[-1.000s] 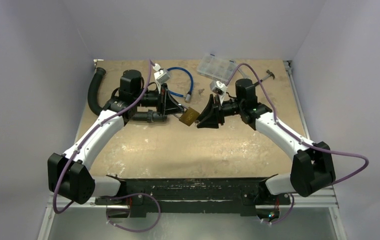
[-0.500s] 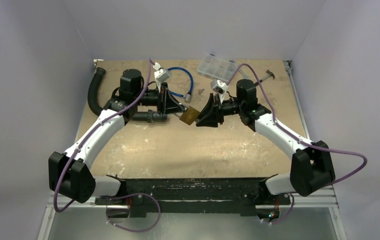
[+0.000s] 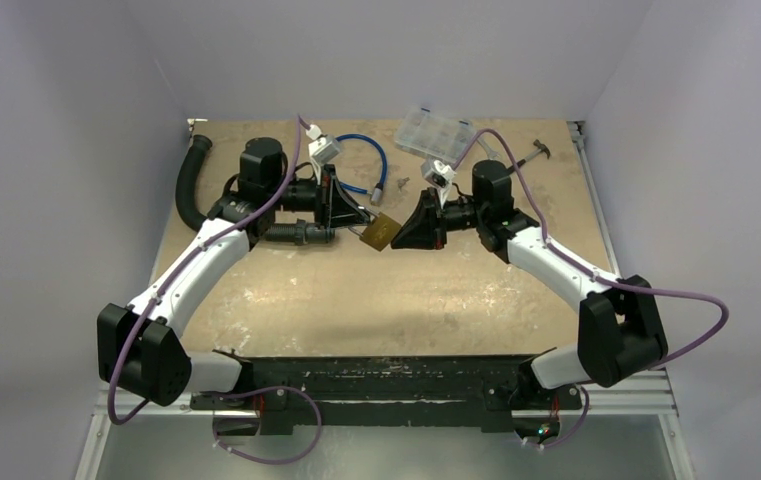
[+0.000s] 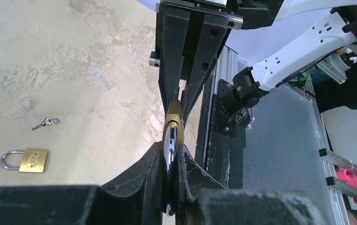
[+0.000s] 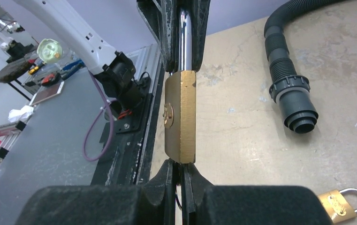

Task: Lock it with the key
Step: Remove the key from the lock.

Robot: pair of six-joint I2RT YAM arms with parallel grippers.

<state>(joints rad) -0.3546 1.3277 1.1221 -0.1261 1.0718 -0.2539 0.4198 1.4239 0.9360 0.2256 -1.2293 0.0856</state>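
Padlock (image 5: 181, 115): brass, held mid-air over bench (image 3: 356, 290) centre btw arms, long axis running hand to hand, shackle end pinched in L hand (image 4: 169, 154), keyway end touching R hand (image 5: 180, 171), which is pressed together there, key btw its tips not discernible.

The brass padlock (image 5: 181, 117) is held aloft, its chrome shackle (image 5: 184, 37) pinched in the left jaws. Its base touches the right jaws.
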